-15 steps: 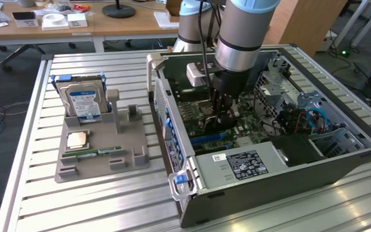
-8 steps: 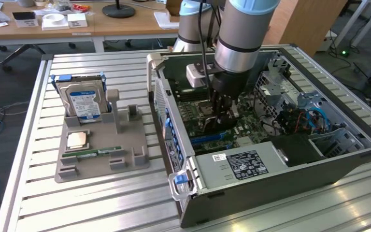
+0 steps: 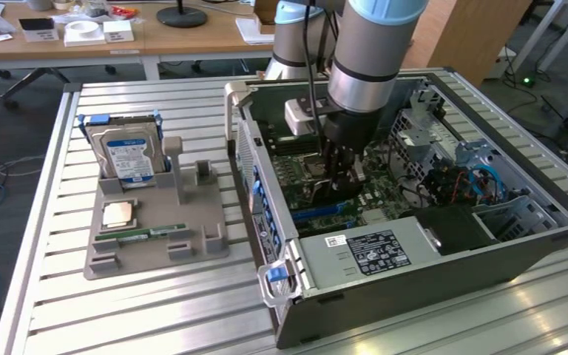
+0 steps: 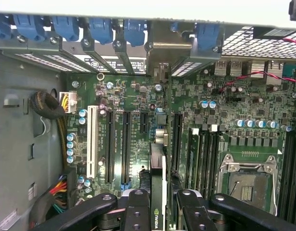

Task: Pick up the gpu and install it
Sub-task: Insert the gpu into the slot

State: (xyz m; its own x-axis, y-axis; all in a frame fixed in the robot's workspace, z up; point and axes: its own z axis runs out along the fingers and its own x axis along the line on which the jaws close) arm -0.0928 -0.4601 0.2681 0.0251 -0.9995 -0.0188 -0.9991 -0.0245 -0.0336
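Exterior view: I see 1 arm with its gripper down inside 1 open computer case on the desk. 1 hard drive stands in the grey holder. Wrist view: 2 fingers clamp 1 gpu, edge-on over the motherboard.

NVIDIA is printed on the edge of the gpu. The white labels on the power supply and the hard drive cannot be read.
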